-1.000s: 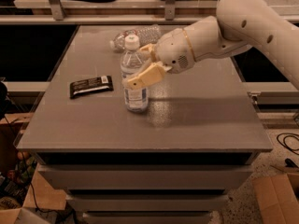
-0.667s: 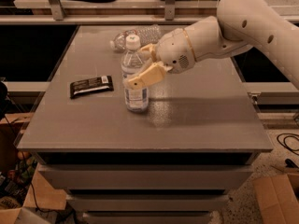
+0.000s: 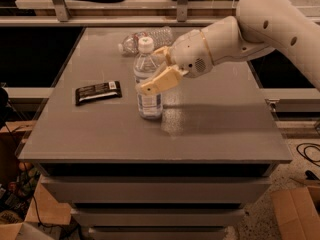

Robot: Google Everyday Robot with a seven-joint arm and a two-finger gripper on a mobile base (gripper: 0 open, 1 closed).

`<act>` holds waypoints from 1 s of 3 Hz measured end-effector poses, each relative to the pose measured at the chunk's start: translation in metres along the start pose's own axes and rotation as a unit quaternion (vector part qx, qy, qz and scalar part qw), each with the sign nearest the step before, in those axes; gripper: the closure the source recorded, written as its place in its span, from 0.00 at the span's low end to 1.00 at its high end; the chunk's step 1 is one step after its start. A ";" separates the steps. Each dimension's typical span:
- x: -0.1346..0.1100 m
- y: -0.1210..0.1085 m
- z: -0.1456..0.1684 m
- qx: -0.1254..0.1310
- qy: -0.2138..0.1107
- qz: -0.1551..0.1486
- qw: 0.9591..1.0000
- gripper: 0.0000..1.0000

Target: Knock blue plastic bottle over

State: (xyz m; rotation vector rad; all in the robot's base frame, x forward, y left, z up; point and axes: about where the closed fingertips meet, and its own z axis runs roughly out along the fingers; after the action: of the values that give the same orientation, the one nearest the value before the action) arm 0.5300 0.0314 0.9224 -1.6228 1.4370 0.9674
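Note:
The blue plastic bottle (image 3: pixel 148 86) stands upright near the middle of the grey table (image 3: pixel 220 129). It is clear, with a white cap and a pale label. My gripper (image 3: pixel 159 68) reaches in from the right at the bottle's upper body. It is closed. One tan finger (image 3: pixel 159 82) crosses in front of the bottle and the other finger (image 3: pixel 163 52) sits just behind and to the right of its neck. The bottle's shoulder lies between them. A finger touches it.
A crinkled clear bottle (image 3: pixel 150 36) lies on its side at the back of the table, behind the upright one. A flat black wrapper bar (image 3: pixel 98 92) lies to the left. The arm (image 3: pixel 260 29) spans the right rear. Cardboard boxes (image 3: pixel 300 209) sit on the floor.

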 end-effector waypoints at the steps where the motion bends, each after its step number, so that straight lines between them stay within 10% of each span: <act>1: -0.001 0.000 -0.001 0.000 0.000 0.000 1.000 1.00; 3: -0.006 -0.004 -0.077 0.035 0.040 -0.024 0.998 1.00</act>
State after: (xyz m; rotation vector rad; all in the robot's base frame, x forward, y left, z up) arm 0.5383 -0.0345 0.9610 -1.6525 1.4619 0.8243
